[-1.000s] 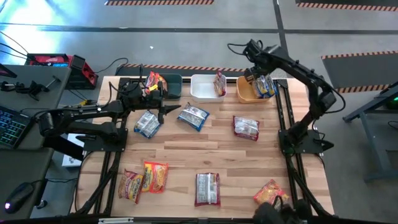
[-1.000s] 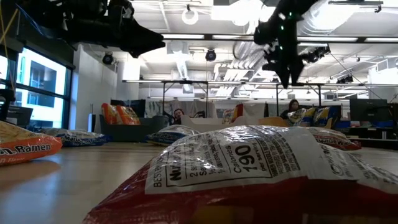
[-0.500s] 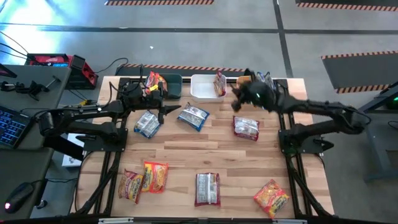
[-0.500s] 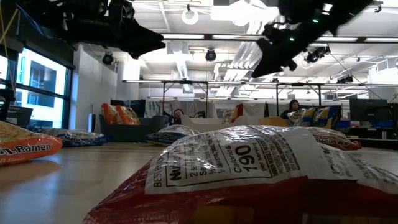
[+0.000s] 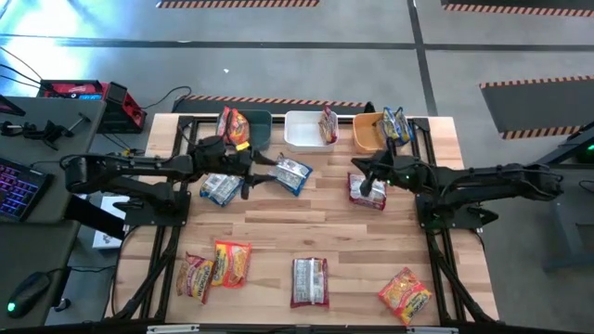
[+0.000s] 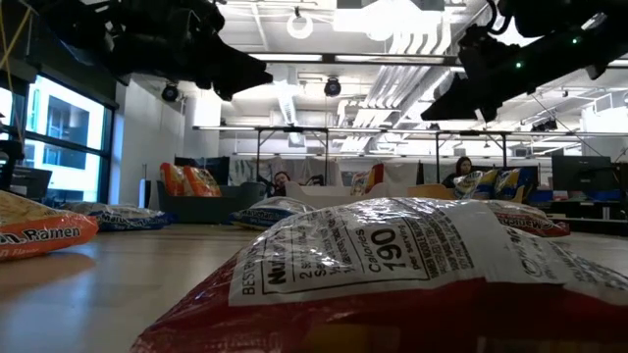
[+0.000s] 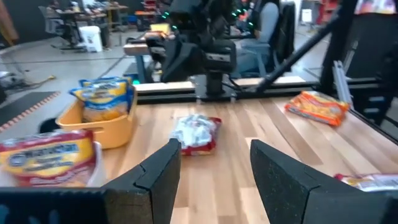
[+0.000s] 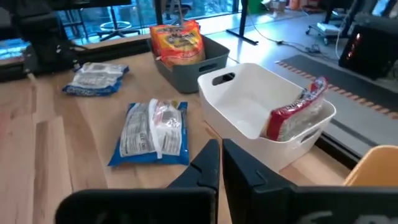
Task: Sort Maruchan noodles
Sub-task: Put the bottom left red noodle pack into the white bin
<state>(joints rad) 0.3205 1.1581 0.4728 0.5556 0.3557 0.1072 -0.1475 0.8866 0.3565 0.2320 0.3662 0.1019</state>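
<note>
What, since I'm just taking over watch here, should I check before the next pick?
1. Right hand empty: ok, nothing between its fingers.
2. Right hand ready to grasp: not ok, it is shut.
3. Left hand open and empty: ok.
4. Maroon packet by the right hand free to lift: ok, it lies flat and touches no other packet.
5. White bin has room: ok, only one binned packet at one end.

Grey floor (image 5: pixel 306 23), hazard-striped tape (image 5: pixel 269 100)
</note>
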